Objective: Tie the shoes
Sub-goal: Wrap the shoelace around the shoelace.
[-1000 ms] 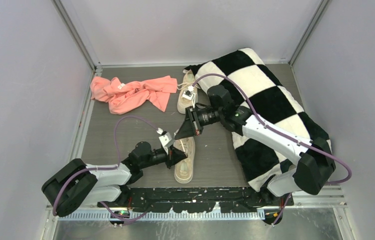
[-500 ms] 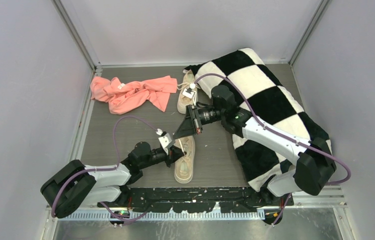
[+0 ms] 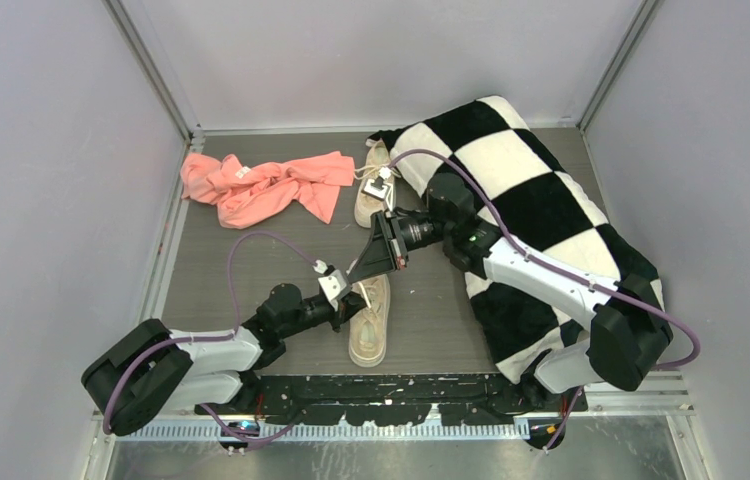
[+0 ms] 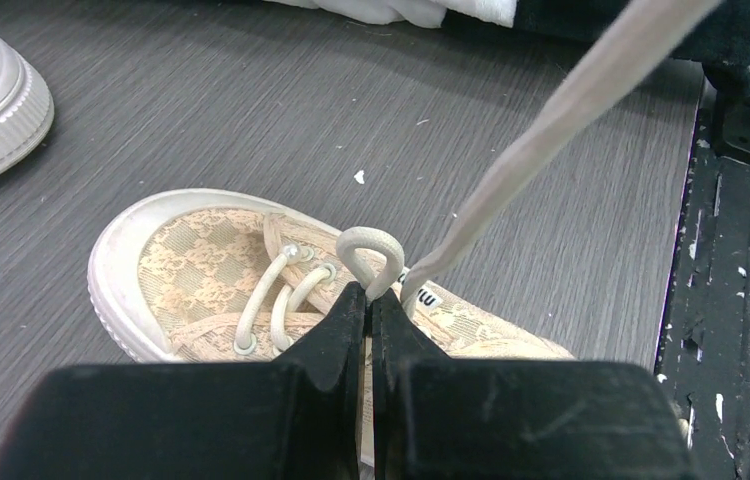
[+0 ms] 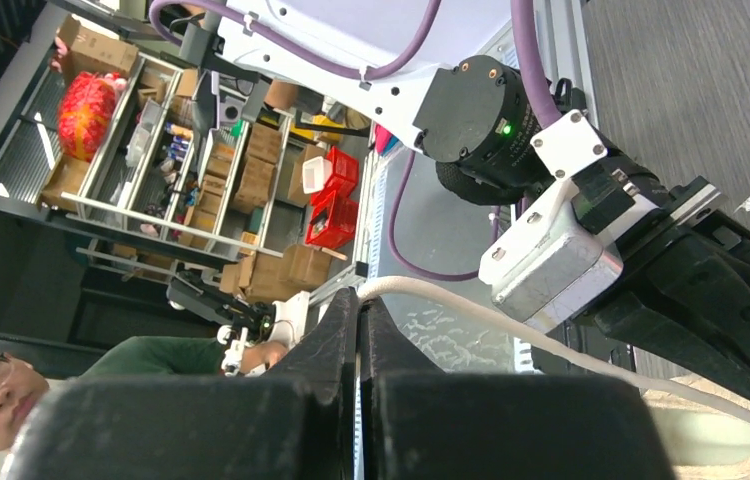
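Cream lace loop, near shoe: pinched shut in my left claw; right claw clamped on free strand (taut). Best: steady loop, wrap strand round its base.

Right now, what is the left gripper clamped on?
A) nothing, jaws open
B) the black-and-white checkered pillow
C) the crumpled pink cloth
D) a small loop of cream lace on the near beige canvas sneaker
D: in the left wrist view the left gripper is shut on a small loop of cream lace standing up from the near beige canvas sneaker.
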### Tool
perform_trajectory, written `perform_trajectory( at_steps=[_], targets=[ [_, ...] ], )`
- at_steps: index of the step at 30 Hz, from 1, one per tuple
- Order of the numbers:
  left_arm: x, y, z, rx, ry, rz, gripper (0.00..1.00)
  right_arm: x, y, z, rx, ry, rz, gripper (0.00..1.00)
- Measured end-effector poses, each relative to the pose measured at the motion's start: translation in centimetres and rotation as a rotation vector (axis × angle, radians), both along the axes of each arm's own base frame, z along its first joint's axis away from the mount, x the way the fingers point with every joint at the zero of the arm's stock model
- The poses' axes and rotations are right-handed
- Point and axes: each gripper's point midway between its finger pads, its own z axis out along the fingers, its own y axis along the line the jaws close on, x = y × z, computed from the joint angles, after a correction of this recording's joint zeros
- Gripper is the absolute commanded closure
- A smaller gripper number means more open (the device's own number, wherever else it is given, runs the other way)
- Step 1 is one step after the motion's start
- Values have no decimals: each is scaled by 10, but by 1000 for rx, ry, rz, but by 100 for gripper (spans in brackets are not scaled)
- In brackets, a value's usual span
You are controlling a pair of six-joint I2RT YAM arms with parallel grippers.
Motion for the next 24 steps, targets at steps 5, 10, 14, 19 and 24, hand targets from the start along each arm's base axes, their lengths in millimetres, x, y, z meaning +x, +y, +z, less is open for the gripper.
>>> perform_trajectory(
  at_steps=[5,10,14,19,24],
  targets=[
    [-1,0,-2,5,1,-5,100,0,-1,1,16,8,10,99],
    [-2,-2,-1,2,0,-19,100,17,3,4,70,43,10,99],
    [-3,-2,-1,1,0,-24,100,41,10,-5,114,137,5,99],
    [-5,-3,-1,0,0,-38,100,65,19,-37,108,283,3,99],
    [-6,-3,0,-2,0,-42,100,68,17,-40,121,310,2,99]
  ],
)
